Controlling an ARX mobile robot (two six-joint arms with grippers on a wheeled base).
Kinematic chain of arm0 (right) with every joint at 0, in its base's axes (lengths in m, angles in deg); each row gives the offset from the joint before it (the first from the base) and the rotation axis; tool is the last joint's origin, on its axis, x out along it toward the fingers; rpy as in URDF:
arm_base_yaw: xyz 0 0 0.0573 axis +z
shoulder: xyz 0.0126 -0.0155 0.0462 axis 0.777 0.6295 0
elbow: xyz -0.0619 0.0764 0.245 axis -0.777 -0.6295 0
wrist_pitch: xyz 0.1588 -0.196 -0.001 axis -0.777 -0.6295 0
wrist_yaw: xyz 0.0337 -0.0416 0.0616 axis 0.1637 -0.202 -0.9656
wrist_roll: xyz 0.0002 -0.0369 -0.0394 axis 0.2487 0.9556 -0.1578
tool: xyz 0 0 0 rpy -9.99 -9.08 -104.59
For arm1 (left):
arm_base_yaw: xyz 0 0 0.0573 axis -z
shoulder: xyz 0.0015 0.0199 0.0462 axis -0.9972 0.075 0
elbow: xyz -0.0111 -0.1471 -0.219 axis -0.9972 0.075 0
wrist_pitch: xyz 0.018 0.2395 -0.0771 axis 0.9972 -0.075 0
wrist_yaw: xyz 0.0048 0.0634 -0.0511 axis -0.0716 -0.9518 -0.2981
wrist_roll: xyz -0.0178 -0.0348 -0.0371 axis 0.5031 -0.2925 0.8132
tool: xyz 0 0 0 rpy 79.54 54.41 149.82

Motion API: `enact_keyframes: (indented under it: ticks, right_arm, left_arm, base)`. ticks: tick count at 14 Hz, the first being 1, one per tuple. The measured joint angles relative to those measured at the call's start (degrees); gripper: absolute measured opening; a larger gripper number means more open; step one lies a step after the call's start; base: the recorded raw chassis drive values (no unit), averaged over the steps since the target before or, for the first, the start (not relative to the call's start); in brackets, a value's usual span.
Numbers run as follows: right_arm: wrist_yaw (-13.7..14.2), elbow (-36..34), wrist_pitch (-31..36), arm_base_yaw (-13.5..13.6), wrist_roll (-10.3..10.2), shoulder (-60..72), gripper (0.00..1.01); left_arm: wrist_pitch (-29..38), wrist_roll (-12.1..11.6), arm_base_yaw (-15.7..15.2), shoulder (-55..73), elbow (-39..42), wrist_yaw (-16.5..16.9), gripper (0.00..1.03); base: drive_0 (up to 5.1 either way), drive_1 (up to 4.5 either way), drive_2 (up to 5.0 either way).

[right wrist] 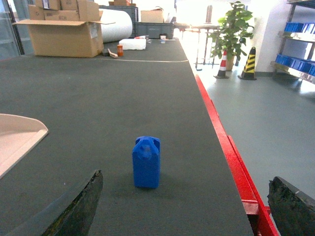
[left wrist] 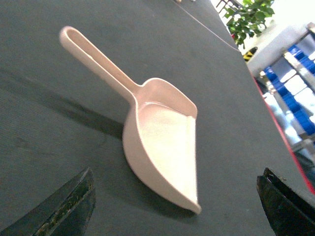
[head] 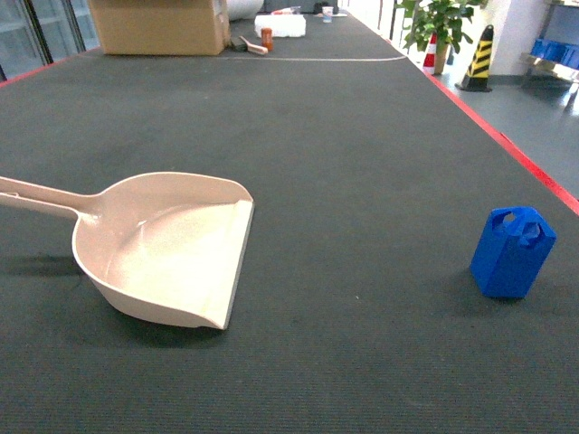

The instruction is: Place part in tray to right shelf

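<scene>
Dark ribbed bench [head: 362,136], red edge strip along right. Part [head: 512,252] upright near that edge; tray [head: 167,246] well apart, left. Left hand [left wrist: 177,209] spread above tray; right hand [right wrist: 189,206] spread before part. Cardboard box [head: 158,25] at far end; potted plant [head: 441,23], striped cone [head: 477,59] on floor beyond.

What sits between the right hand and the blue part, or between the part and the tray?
Nothing visible. The right hand is open, with bare mat up to the part. Only empty mat lies between the part and the tray.
</scene>
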Motion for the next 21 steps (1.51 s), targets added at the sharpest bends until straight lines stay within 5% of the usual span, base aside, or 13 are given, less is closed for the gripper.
enact_keyframes:
  ticks: [2,5,10,12,21]
  right_arm:
    - [-0.02,0.0,-0.02,0.0,0.0,0.0,0.98]
    - [-0.02,0.0,-0.02,0.0,0.0,0.0,0.98]
    - [-0.02,0.0,0.02,0.0,0.0,0.0,0.98]
    - [-0.02,0.0,-0.02,0.0,0.0,0.0,0.98]
    - [-0.02,0.0,0.0,0.0,0.0,0.0,0.98]
  left_arm:
    - [20.24,10.38,-2.64,28.13,-8.41,4.11,0.98]
    - [23.17,18.12,-4.79,50.84,-19.89,5.22,0.98]
    - [22.93,19.61,-5.01,51.91,-21.42,5.01,0.98]
    - [31.71,21.33,-4.61,53.81,-21.44,1.03,0.98]
    - [30.53,27.98,-5.88,70.84,-39.17,1.33,0.98]
  base:
    - [0.0,0.0,0.0]
    - [0.0,0.0,0.0]
    - [0.0,0.0,0.0]
    - [0.0,0.0,0.0]
    - [0.0,0.0,0.0]
